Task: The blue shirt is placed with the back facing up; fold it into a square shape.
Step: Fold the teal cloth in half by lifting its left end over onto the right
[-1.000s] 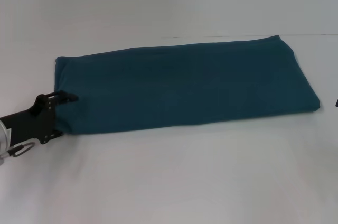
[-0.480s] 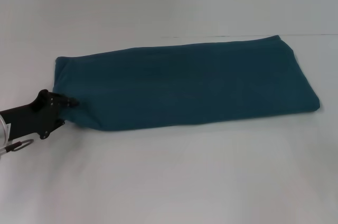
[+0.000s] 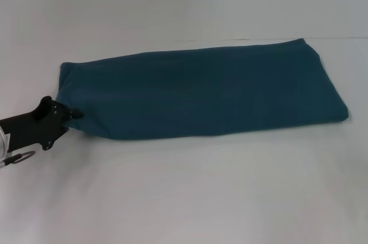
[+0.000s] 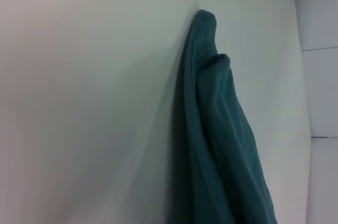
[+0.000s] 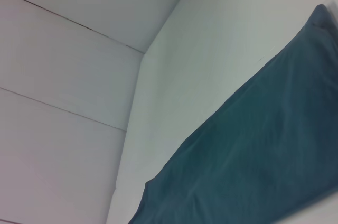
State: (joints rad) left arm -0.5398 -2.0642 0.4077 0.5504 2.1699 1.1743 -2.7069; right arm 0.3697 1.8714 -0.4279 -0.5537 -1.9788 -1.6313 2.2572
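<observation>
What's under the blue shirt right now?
The blue shirt, folded into a long strip, lies on the white table. The left gripper meets its near-left corner. Whatever lies beneath the cloth is covered.

From the head view I see the long dark teal-blue folded knit shirt (image 3: 201,91) lying across the middle of the frame, the only obstacle on the plain white table (image 3: 190,192). My black left gripper (image 3: 73,114) touches its lower-left corner. Open tabletop fills the lower half and the upper left.
</observation>
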